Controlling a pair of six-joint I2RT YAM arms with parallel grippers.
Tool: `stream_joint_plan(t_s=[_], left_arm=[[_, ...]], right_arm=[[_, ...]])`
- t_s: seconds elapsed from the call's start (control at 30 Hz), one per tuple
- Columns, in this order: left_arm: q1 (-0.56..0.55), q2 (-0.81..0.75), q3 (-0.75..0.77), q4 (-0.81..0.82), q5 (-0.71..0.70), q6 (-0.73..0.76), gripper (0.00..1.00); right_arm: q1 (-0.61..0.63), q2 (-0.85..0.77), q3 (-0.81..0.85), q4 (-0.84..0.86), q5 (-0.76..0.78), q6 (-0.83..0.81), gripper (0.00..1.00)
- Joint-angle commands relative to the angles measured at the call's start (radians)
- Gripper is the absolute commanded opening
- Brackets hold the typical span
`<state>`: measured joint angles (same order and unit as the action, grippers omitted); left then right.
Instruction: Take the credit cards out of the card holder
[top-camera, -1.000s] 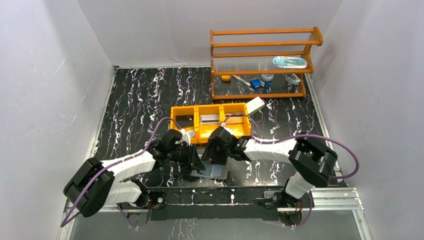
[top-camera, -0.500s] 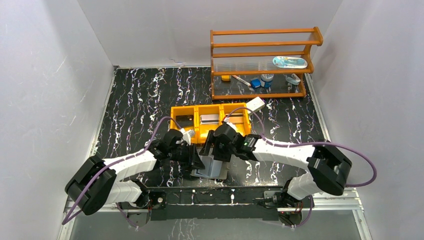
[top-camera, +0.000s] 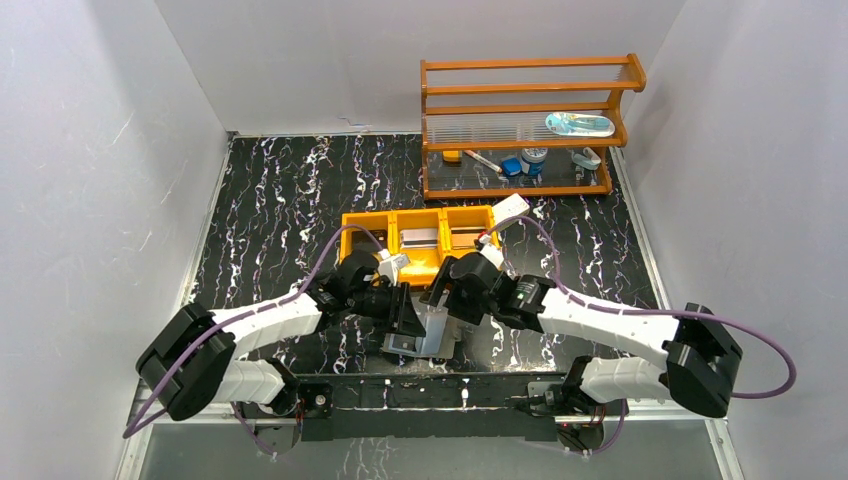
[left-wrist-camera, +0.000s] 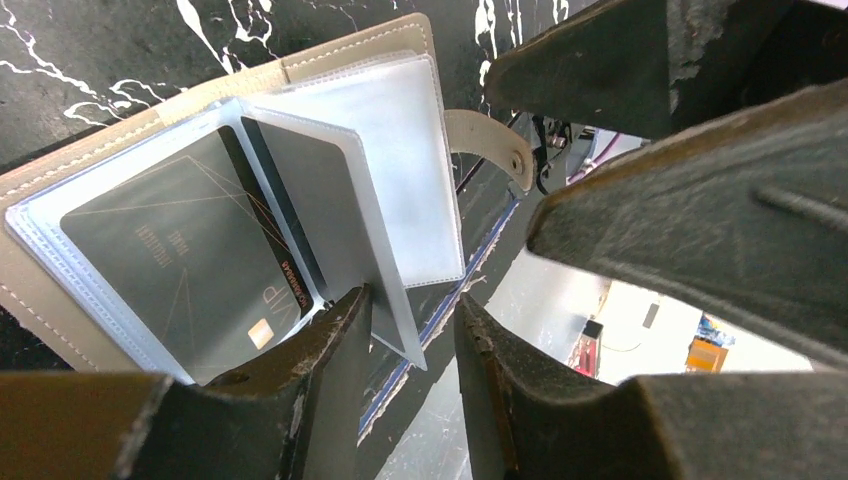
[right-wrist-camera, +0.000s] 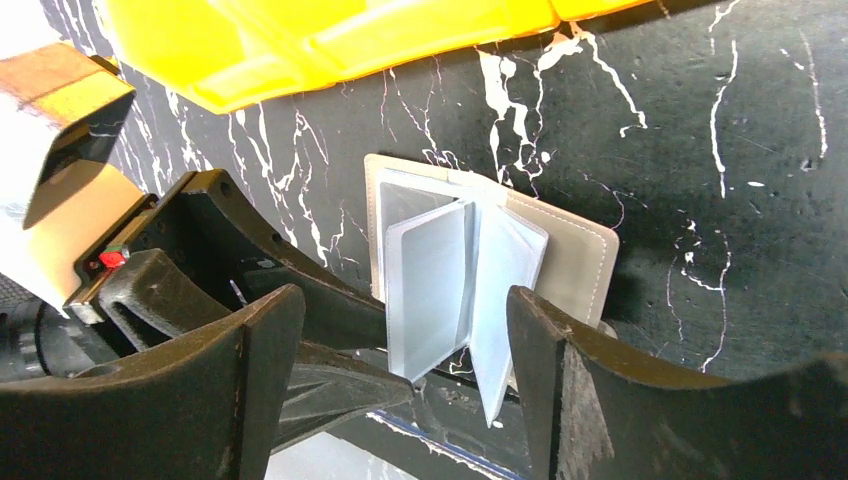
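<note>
- The card holder (top-camera: 425, 335) lies open on the table (top-camera: 290, 190), just near of the orange tray (right-wrist-camera: 330, 40), with its clear sleeves fanned upward.
- A dark credit card (left-wrist-camera: 190, 250) sits inside one sleeve.
- The left claw (left-wrist-camera: 410, 330) straddles a sleeve edge with its fingers close together; I cannot tell whether it is pinching.
- The right claw (right-wrist-camera: 405, 310) hangs released, spread wide above the card holder.

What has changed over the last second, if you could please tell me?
The right arm stretched out, its elbow swinging right and toward the near edge, while the right gripper slid slightly right above the wallet. The left gripper edged right too, and the wallet's clear pages rose. The tray and the shelf stayed put.
</note>
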<state>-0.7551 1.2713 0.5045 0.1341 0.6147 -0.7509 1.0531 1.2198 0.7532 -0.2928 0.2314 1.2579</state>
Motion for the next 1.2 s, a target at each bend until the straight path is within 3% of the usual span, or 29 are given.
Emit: stream_joint_plan(t_s=[0.0,0.23,0.57,0.77,1.0,1.17], left_arm=[[-0.015,0.009,0.037,0.002,0.041,0.024,0.34],[-0.032,0.032,0.045,0.006,0.068,0.03,0.32],[-0.078,0.117,0.067,0.053,0.128,0.024,0.41],[-0.084,0.033,0.055,0.006,0.019,0.029,0.44],[-0.084,-0.071,0.106,-0.255,-0.244,0.092,0.45],[-0.082,-0.116,0.09,-0.297,-0.336,0.069,0.47]], right_arm=[[-0.005,-0.063,-0.028,-0.015,0.064,0.049,0.81],[-0.006,-0.129,-0.076,-0.014,0.082,0.085,0.73],[-0.005,-0.158,-0.093,-0.024,0.095,0.104,0.72],[-0.005,-0.172,-0.098,-0.03,0.097,0.112,0.69],[-0.004,-0.171,-0.111,0.018,0.08,0.098,0.6],[-0.006,-0.129,-0.098,0.045,0.035,0.067,0.56]])
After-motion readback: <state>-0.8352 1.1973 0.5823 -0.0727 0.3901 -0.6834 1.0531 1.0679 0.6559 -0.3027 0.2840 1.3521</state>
